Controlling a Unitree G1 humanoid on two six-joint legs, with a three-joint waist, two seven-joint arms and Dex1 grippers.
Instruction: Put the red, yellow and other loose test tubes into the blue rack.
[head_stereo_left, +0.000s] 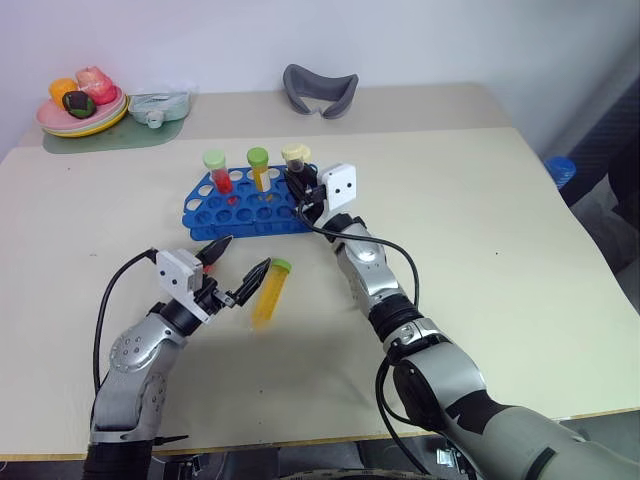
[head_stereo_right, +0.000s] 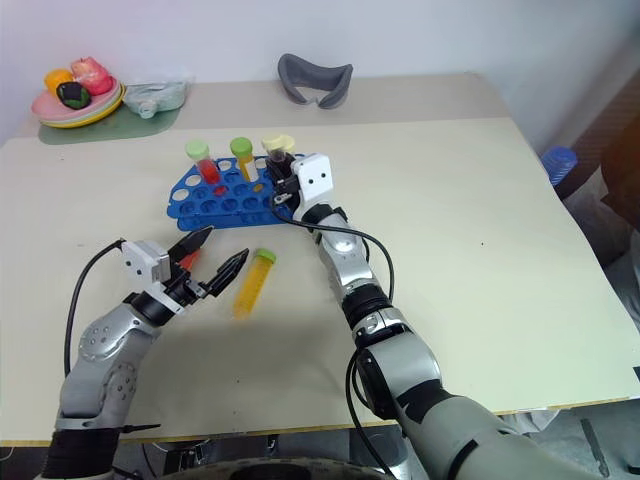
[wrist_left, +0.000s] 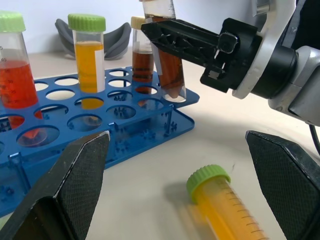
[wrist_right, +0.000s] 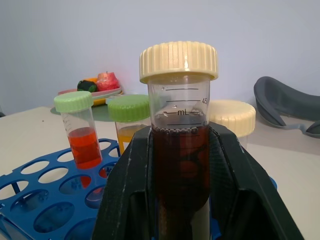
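Right wrist view: right hand (wrist_right: 182, 200) grips brown tube (wrist_right: 181, 150) over blue rack (wrist_right: 45, 200).

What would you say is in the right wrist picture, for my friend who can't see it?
The right gripper is shut on a dark brown tube with a pale yellow cap, held upright above the blue rack. Behind it, a red tube and a yellow-orange tube stand in the rack.

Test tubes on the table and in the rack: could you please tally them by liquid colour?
Red: 2, racked red tube, lying red tube
Yellow-orange: 2, racked yellow tube, lying yellow tube
Dark brown: 2, racked brown tube, held brown tube in right pincer
Total: 6
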